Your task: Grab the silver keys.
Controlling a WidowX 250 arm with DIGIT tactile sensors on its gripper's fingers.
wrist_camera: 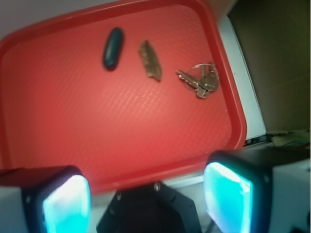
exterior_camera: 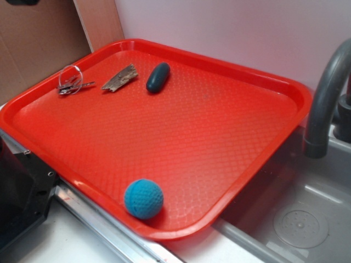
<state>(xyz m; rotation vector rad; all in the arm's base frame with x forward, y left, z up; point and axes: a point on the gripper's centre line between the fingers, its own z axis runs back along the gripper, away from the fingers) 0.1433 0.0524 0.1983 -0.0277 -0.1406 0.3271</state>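
Observation:
The silver keys (exterior_camera: 72, 83) lie on a thin wire ring in the far left corner of the red tray (exterior_camera: 192, 142). In the wrist view the silver keys (wrist_camera: 200, 79) rest near the right rim of the tray (wrist_camera: 97, 121), well beyond my fingers. My gripper (wrist_camera: 148, 199) hangs over the tray's near edge, open, its two glowing cyan pads (wrist_camera: 65, 206) wide apart with nothing between them. The exterior view shows only a dark bit of the gripper at the top left edge.
A brown splintery wood piece (exterior_camera: 119, 78) and a dark oval object (exterior_camera: 158, 77) lie right of the keys. A blue ball (exterior_camera: 143, 199) sits at the tray's front edge. A sink (exterior_camera: 296, 219) with a grey faucet (exterior_camera: 323, 98) is at right; a black base (exterior_camera: 22, 186) at left.

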